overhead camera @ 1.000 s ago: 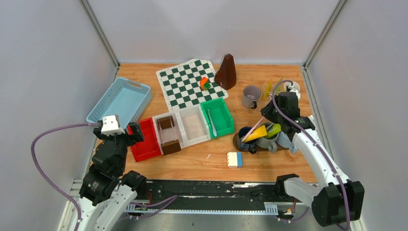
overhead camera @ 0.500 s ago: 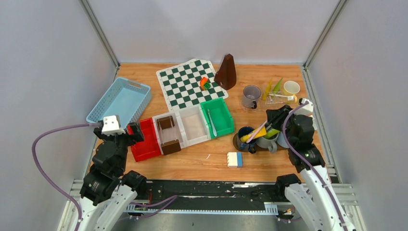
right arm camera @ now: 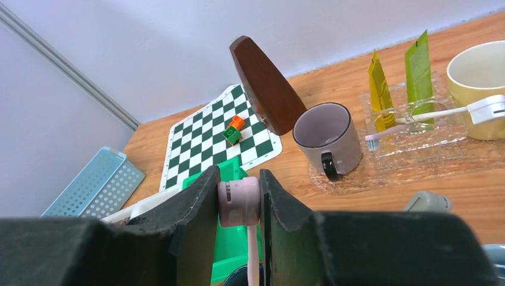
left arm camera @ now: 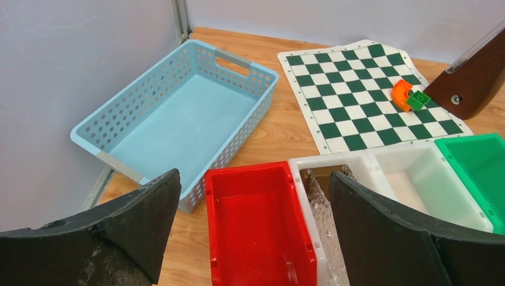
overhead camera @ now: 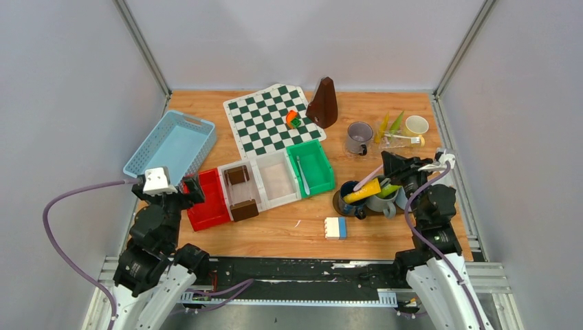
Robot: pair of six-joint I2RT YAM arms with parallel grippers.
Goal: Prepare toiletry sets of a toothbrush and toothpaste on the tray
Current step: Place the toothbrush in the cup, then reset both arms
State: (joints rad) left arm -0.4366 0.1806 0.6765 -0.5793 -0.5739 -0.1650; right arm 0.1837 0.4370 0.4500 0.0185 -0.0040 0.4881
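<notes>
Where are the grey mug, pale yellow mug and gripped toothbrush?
grey mug (right arm camera: pixel 346 156): right wrist view, outer wall.
pale yellow mug (right arm camera: pixel 482 71): right wrist view, inner wall.
gripped toothbrush (right arm camera: pixel 238 202): right wrist view, thick end.

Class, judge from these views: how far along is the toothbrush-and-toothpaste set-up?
Done: the dark blue mug holds a yellow tube, the grey-green mug a green tube. In hand: the right fingers grip a toothbrush. Left: the grey mug is empty; spare tubes wait by the pale yellow mug.
</notes>
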